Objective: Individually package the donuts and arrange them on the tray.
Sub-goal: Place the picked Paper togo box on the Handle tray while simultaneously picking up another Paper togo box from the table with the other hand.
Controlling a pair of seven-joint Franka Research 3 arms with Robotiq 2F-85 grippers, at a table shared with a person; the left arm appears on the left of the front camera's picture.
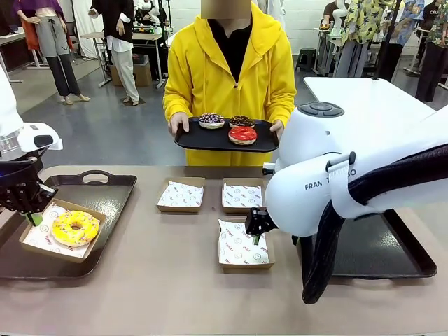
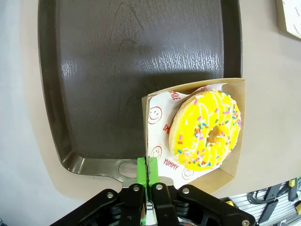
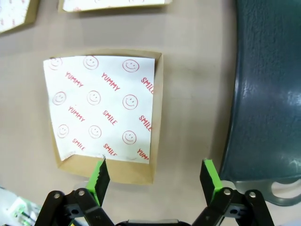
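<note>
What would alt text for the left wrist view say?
A yellow-glazed donut with coloured sprinkles lies in a paper-lined cardboard box that is held in the air, partly over a dark tray, partly over the tan table. At the bottom, the left gripper has its jaws shut, seemingly pinching the box's near wall.

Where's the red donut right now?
In the front view, the red donut sits on the black tray held by the person at the table's far side, in front of the two chocolate donuts.
</note>
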